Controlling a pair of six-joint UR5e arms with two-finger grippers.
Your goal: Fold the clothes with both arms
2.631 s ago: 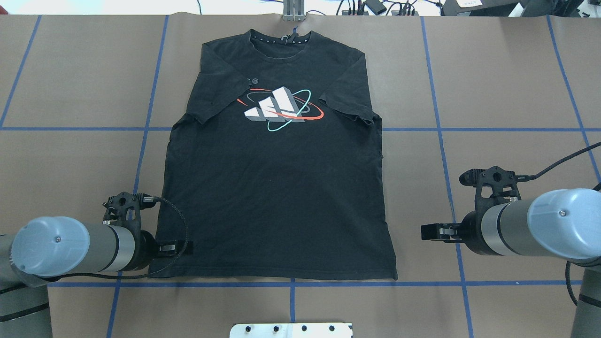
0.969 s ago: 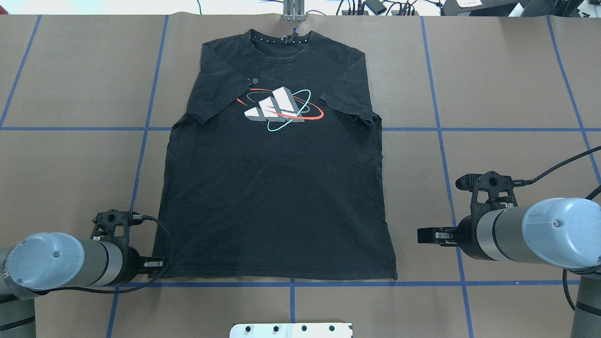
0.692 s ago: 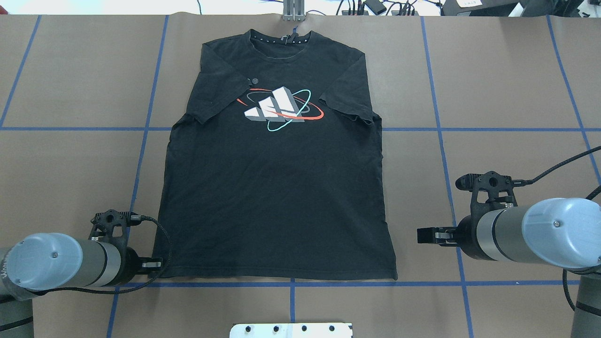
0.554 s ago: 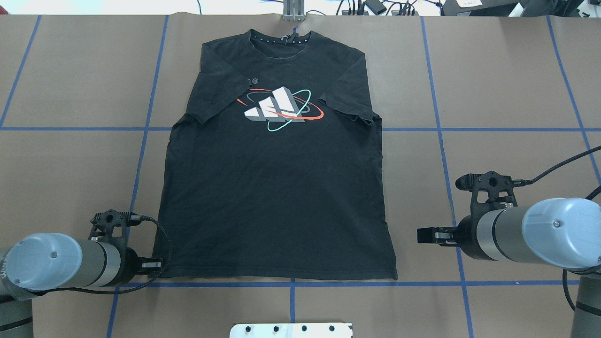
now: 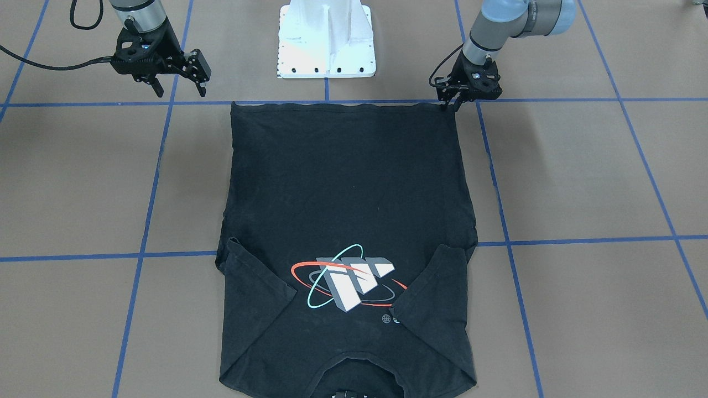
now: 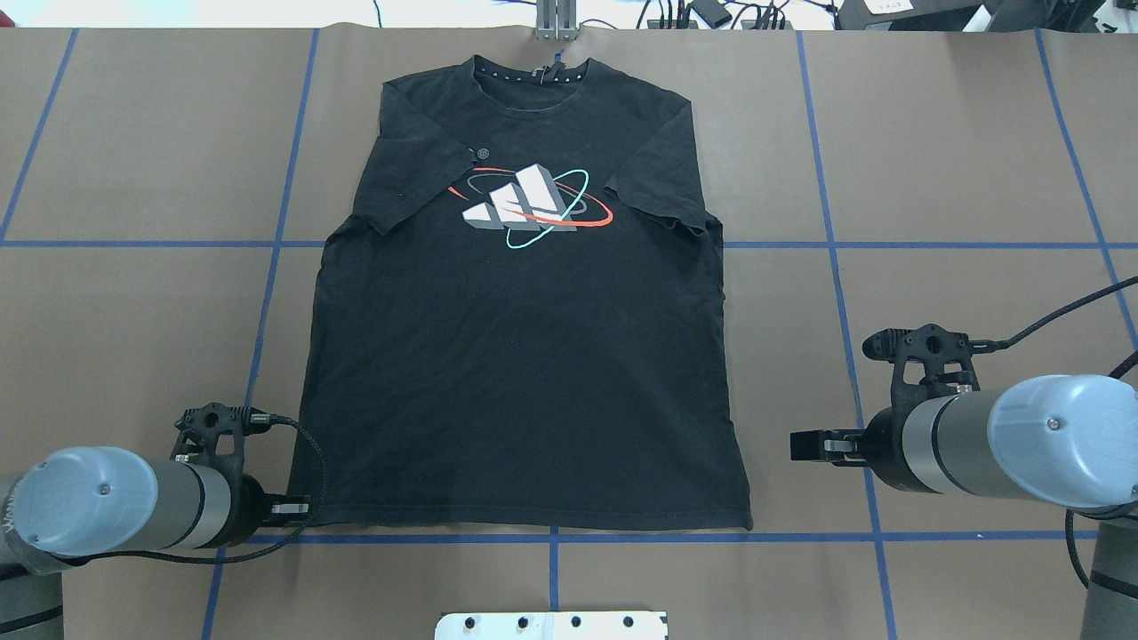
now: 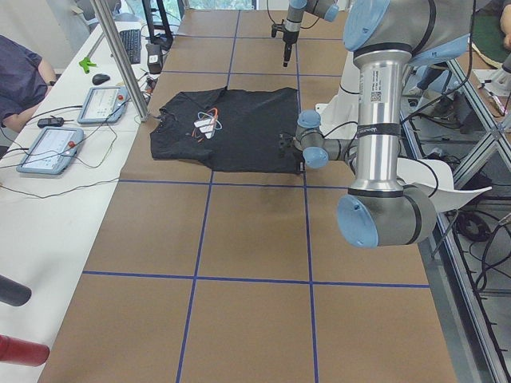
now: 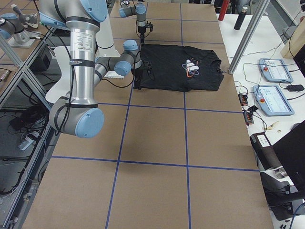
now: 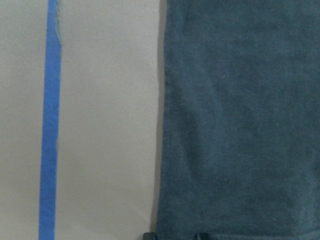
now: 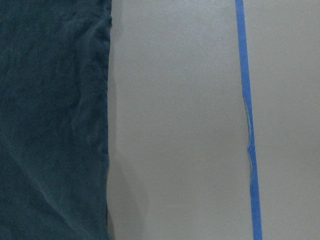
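The black T-shirt [image 6: 524,373] lies flat and print up, both sleeves folded in, collar at the far edge; it also shows in the front view [image 5: 348,182]. My left gripper [image 6: 293,508] sits low on the hem's left corner [image 5: 449,105]. In the left wrist view the shirt's side edge [image 9: 240,125] runs up the frame and the fingertips [image 9: 200,235] show a little apart at it, still closing on the cloth. My right gripper [image 5: 180,88] is open and empty, apart from the shirt's right side [image 10: 50,125], beside the hem [image 6: 805,444].
Blue tape lines [image 6: 551,537] cross the brown table. The white pedestal base [image 5: 326,38] stands just behind the hem. Operator tablets and cables [image 7: 104,104] lie past the collar end. Brown table shows on both sides of the shirt.
My left gripper has moved back from over the shirt's lower left part to the hem corner and dropped lower. The right gripper shifted slightly. The shirt has not moved.
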